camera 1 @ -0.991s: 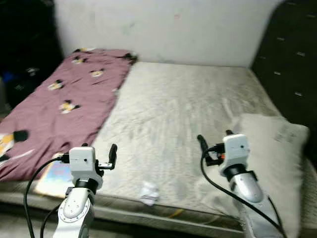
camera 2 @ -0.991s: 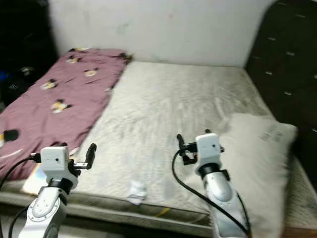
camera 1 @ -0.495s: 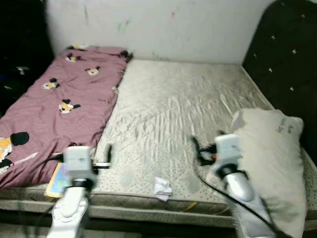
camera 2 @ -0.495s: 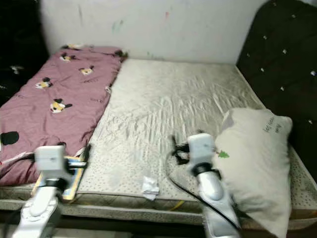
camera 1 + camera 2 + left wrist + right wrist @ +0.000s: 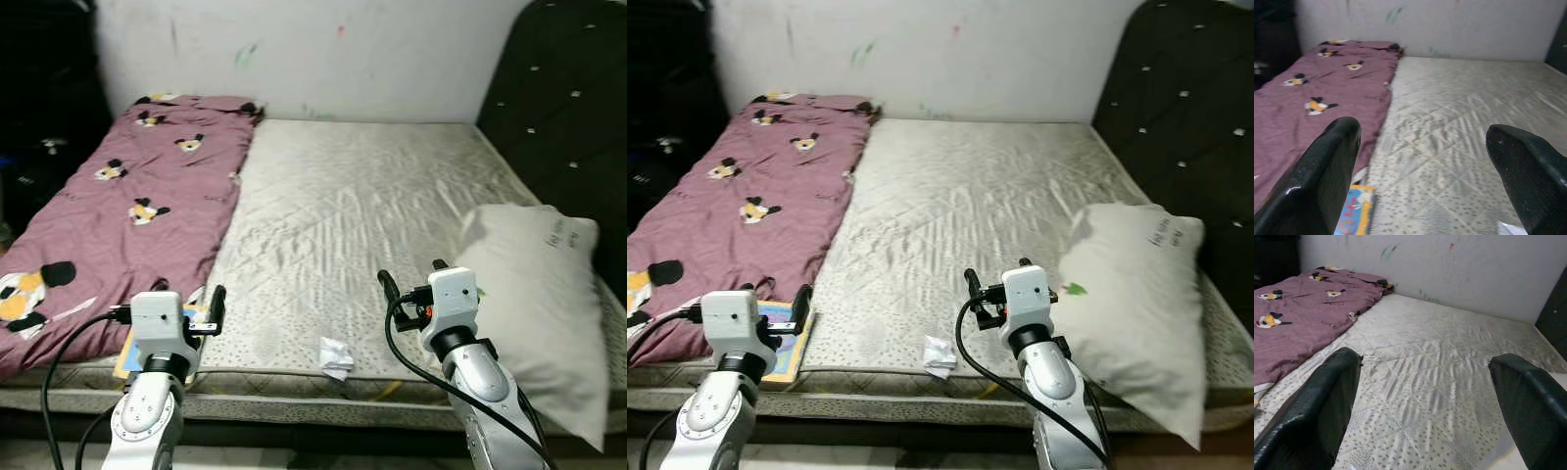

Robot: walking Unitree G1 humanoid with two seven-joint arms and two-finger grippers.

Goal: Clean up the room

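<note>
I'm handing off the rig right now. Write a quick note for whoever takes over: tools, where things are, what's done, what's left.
Left tool: open, empty, raised over the bed's near edge.
Right tool: open, empty, raised beside the pillow.
Crumpled paper lies on the mattress near the front edge, between the two arms.
Book lies at the front edge, partly under the maroon blanket.
Pillow sits on the bed's right side.
Done: nothing picked up yet.
Left: paper, book, probably straighten blanket.

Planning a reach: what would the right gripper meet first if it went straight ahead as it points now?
Probably the wall behind the bed: the right gripper, jaws open, points across the mattress toward it. Depth is unclear.
</note>
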